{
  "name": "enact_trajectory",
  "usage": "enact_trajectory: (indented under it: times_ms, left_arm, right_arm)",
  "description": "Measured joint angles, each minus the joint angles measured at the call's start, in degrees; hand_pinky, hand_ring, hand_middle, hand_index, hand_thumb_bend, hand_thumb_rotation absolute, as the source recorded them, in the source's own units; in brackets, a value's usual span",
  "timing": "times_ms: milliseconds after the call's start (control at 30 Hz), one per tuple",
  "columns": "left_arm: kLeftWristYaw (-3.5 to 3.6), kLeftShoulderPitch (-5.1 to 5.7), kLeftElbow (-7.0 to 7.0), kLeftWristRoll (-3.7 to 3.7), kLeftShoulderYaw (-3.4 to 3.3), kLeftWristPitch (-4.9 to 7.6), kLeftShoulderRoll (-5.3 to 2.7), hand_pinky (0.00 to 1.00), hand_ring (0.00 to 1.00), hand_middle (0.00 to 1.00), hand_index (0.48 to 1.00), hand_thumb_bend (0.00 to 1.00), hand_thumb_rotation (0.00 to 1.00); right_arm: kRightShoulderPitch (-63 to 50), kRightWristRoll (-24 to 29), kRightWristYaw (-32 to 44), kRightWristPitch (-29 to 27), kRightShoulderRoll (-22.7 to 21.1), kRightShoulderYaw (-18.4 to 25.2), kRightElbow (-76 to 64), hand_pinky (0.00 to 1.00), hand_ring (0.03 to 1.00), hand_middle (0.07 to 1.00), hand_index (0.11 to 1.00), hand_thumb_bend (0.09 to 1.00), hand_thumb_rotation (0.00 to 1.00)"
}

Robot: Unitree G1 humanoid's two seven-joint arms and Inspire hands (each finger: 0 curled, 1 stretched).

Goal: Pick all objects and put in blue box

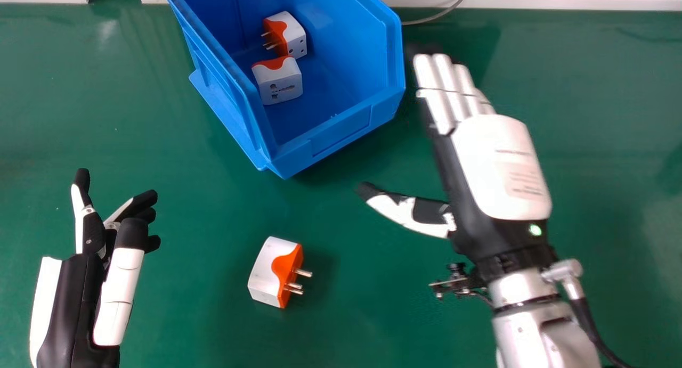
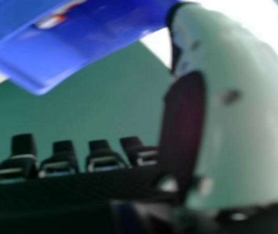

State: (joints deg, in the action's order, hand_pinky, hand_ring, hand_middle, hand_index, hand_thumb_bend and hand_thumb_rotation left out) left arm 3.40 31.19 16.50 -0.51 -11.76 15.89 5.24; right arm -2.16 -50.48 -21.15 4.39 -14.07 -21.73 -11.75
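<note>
One travel adapter [image 1: 274, 272] lies, prongs [image 1: 303, 273] rightward, between our loosely bent left hand [image 1: 74, 304] and our straight-fingered right hand [image 1: 498, 165], its thumb [image 1: 399, 211] spread.

Over the table [image 1: 186, 213], possible to pass between the left hand [image 1: 72, 304] and the near plug adapter [image 1: 269, 269]. Also possible to go between this adapter and the near wall of the blue box [image 1: 341, 128]; farther to the right, obstructed by the thumb of the right hand [image 1: 495, 165]. Into the box, open to enter from above, with room at right and near; at left, occupied by a far adapter [image 1: 294, 35] and a nearer adapter [image 1: 277, 83]. Outside its right wall, narrow because of the fingers [image 1: 445, 104] just beside. At the far edge, obstructed by a grey cable [image 1: 452, 7].
</note>
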Motion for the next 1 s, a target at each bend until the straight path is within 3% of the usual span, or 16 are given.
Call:
enact_trajectory:
  times_ms: [133, 367, 633, 1000]
  left_arm:
    - [0.05, -0.07, -0.01, 0.47, -0.02, -0.03, -0.01, 0.77, 0.85, 0.86, 0.898, 0.92, 1.0]
    - [0.13, -0.81, -0.54, 0.66, 0.02, -0.11, -0.1, 0.77, 0.85, 0.85, 0.896, 0.93, 1.0]
    - [0.12, -1.96, -1.5, 0.66, 0.0, -0.26, -0.1, 0.76, 0.85, 0.85, 0.895, 0.93, 0.99]
    - [0.03, -1.51, -1.5, 0.45, 0.06, -0.32, -0.12, 0.76, 0.84, 0.85, 0.894, 0.91, 0.99]
  right_arm:
    - [-0.56, -0.41, -0.98, 1.22, 0.26, 2.55, 0.6, 0.84, 0.947, 0.99, 0.973, 0.384, 0.39]
    - [6.78, -3.1, -1.8, 9.92, 1.9, 4.77, 14.67, 0.8, 0.92, 0.969, 0.951, 0.408, 0.39]
    - [19.25, -4.13, -0.21, 14.83, 1.87, 3.75, 28.02, 0.76, 0.889, 0.941, 0.935, 0.439, 0.42]
    - [30.3, -1.26, 5.24, 18.69, 2.1, 1.6, 44.29, 0.77, 0.873, 0.921, 0.894, 0.477, 0.4]
